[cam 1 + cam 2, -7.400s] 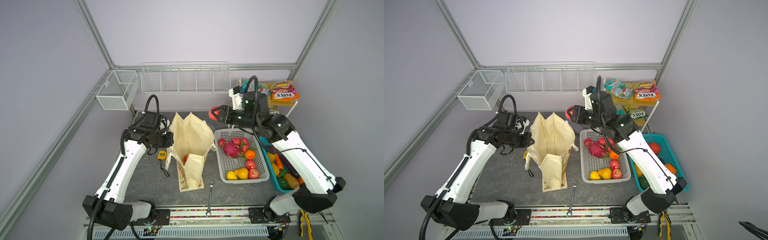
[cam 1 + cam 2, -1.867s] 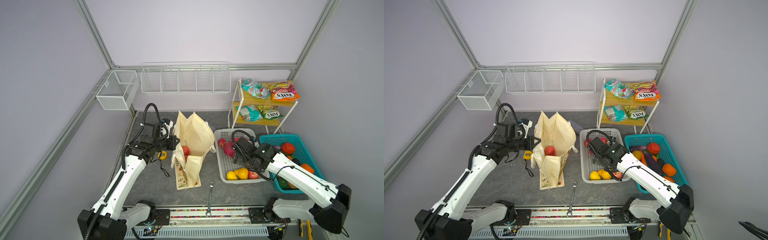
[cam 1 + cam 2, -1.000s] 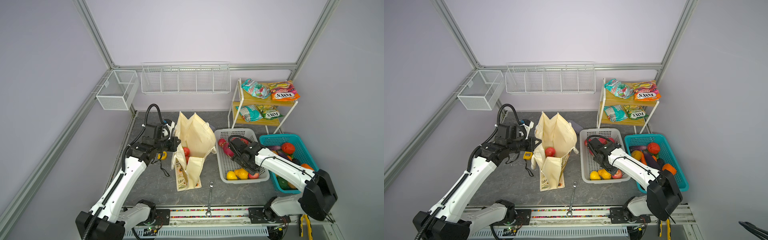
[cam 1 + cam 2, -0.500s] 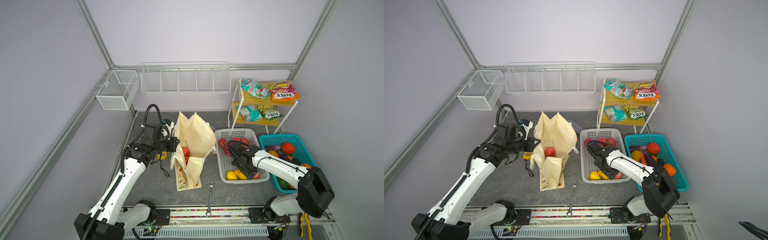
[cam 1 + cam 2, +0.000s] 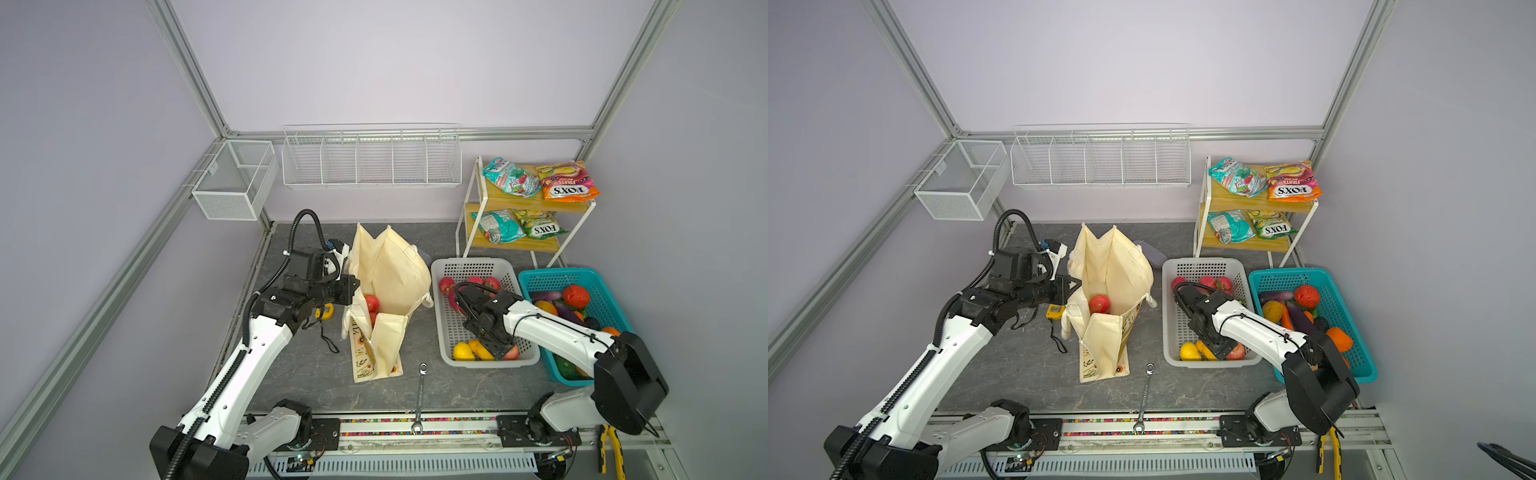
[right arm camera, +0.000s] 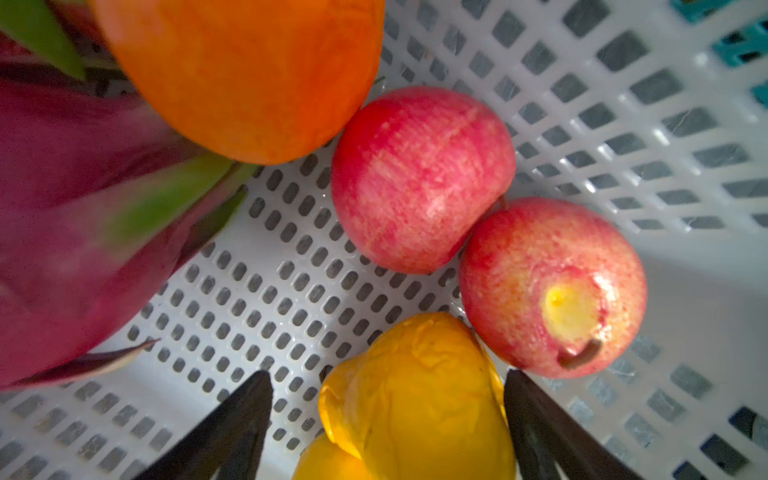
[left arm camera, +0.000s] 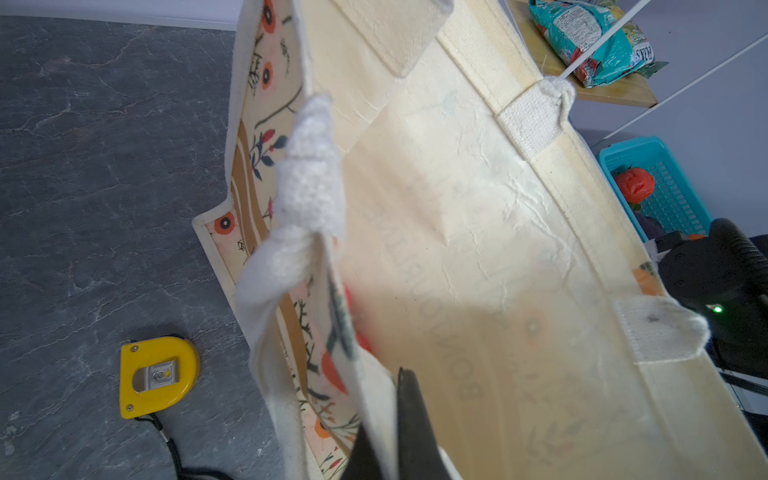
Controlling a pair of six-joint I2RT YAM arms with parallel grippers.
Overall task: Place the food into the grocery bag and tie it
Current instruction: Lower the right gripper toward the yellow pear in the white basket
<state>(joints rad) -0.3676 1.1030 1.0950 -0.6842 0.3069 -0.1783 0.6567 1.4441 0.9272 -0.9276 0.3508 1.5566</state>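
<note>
Yellow fruit [image 6: 415,399] lies between spread jaws of the downturned right gripper [image 6: 386,376]; the slanted left gripper [image 5: 352,290] pinches the grocery bag [image 5: 399,274].

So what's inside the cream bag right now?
Two red fruits show through the open top of the bag. Anything lower down is hidden by its cloth sides.

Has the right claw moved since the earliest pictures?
Yes. The right claw has come down from above the far end of the grey basket, beside the grocery bag, to the basket's near end, open around a yellow fruit.
</note>
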